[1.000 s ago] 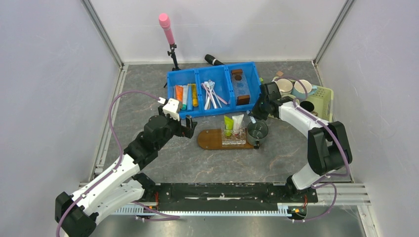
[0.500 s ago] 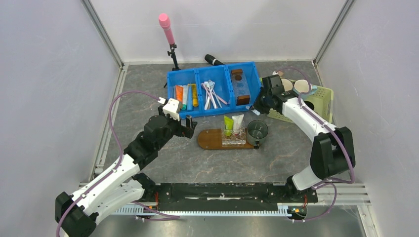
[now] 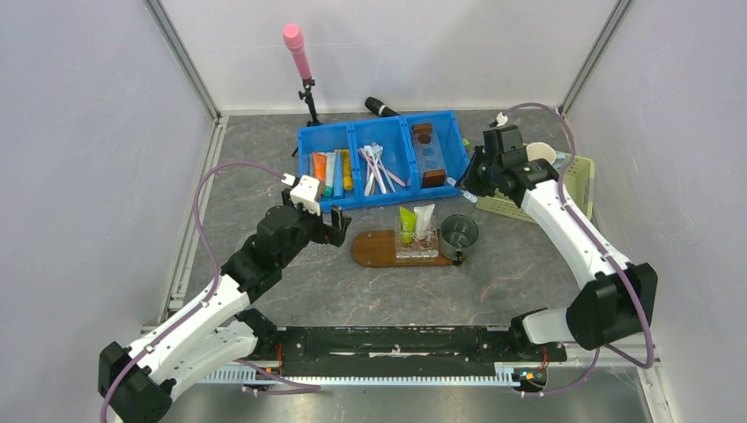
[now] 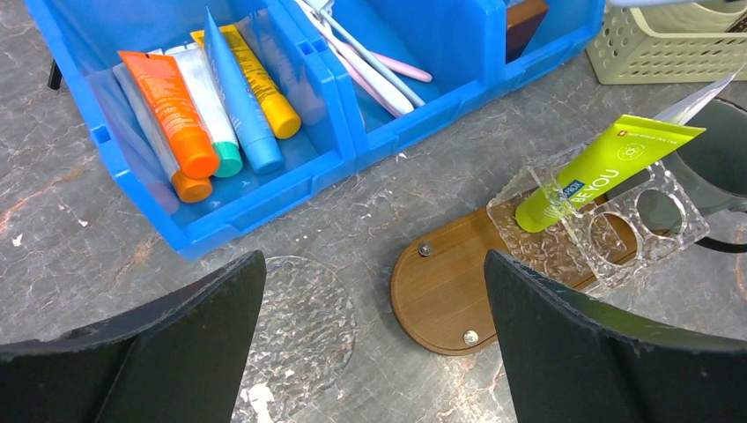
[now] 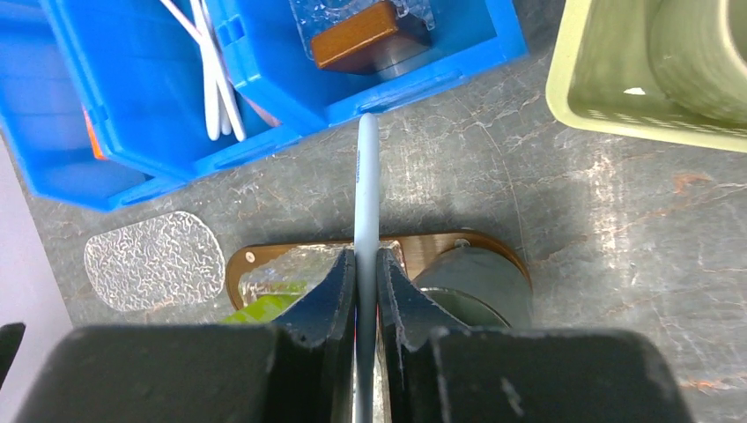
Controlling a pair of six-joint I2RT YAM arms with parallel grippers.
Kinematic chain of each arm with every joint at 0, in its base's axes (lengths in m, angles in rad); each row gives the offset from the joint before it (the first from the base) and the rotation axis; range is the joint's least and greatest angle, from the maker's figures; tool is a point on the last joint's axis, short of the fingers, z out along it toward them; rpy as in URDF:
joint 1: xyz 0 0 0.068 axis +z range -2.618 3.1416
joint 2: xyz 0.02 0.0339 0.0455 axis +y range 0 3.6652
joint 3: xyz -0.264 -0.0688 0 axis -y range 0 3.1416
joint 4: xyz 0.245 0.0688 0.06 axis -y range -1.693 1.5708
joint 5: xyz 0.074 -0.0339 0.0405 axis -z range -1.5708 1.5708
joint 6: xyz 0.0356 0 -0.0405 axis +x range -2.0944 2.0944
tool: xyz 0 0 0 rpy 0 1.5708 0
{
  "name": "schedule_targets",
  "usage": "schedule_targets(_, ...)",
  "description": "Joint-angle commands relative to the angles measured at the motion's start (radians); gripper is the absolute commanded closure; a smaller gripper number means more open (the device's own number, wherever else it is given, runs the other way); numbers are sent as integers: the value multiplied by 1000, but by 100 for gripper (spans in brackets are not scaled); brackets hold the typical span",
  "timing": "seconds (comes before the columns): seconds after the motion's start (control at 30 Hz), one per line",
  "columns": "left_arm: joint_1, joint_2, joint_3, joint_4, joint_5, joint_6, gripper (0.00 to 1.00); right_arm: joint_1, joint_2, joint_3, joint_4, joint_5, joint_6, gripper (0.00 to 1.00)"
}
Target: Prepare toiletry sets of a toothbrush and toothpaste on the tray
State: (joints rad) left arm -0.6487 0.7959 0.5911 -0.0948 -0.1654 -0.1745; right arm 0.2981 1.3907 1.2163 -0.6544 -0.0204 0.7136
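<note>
The dark wooden tray (image 3: 374,248) lies in front of the blue bin, and a clear holder (image 4: 617,220) sits on it. A green toothpaste (image 3: 407,220) and a white toothpaste (image 3: 425,216) stand tilted in that holder. A dark cup (image 3: 459,233) stands on the tray's right end. My right gripper (image 3: 473,181) hovers behind the cup, off the bin's right corner. It is shut on the thin light blue toothbrush (image 5: 366,176), which sticks out by the bin's right corner. My left gripper (image 4: 374,335) is open and empty, in the air by the tray's left end (image 4: 449,291).
The blue bin (image 3: 379,163) holds orange, yellow and blue tubes (image 4: 176,115), white and pink toothbrushes, and a brown block. A pale green basket (image 3: 573,176) with cups sits at the right. A clear glass disc (image 4: 295,326) lies left of the tray. A pink microphone (image 3: 297,48) stands behind.
My right gripper has moved up, still shut on the toothbrush. The left arm has not moved.
</note>
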Motion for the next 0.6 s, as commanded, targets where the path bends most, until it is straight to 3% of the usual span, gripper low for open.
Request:
schedule_targets(0.0, 10, 10, 3, 52, -15, 38, 0, -2, -70, 84, -109, 14, -106, 100)
schedule_targets(0.23, 12, 47, 24, 74, 3, 32, 0, -2, -146, 151, -289, -6, -299, 100)
schedule_targets(0.47, 12, 142, 75, 146, -23, 76, 0, 2, -222, 109, -321, -240, -493, 100)
schedule_targets(0.57, 12, 178, 97, 169, -37, 90, 0, 22, -254, 90, -329, -266, -549, 100)
